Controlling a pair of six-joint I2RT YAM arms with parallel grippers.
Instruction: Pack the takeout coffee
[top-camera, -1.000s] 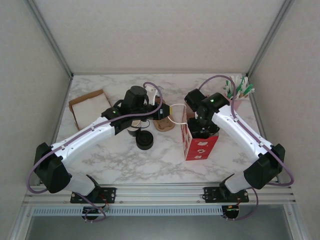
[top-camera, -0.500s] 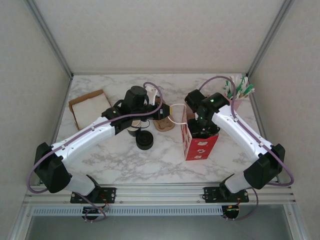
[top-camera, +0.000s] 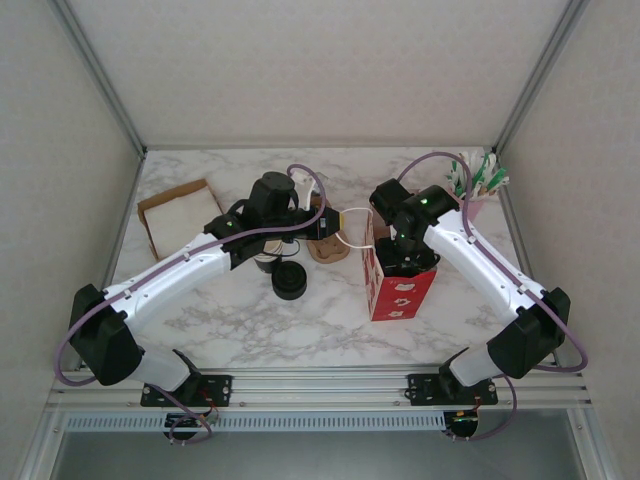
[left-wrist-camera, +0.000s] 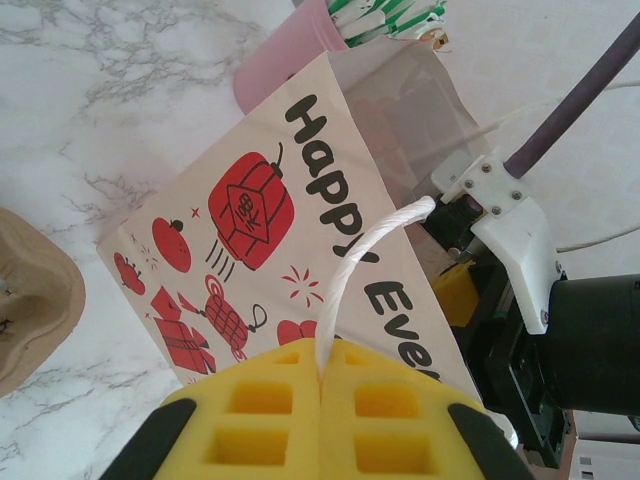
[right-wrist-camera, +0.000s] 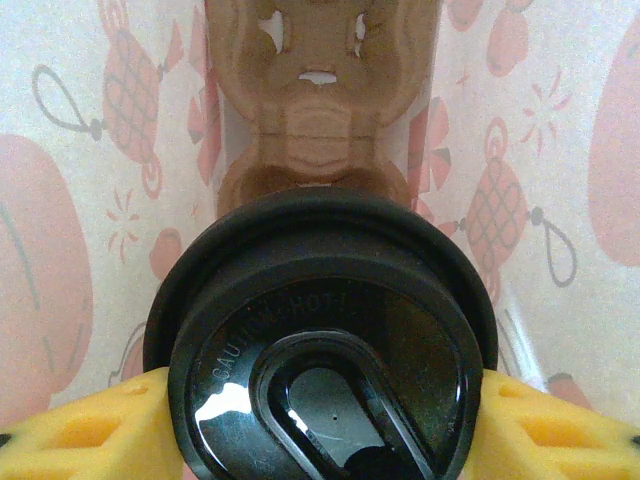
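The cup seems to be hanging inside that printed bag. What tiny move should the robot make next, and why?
Probably lower it straight down. The right gripper clamps the takeout coffee inside the paper bag, with the cardboard cup carrier lying beyond it at the bottom. The left gripper pinches the white handle, so the bag's mouth is held open.
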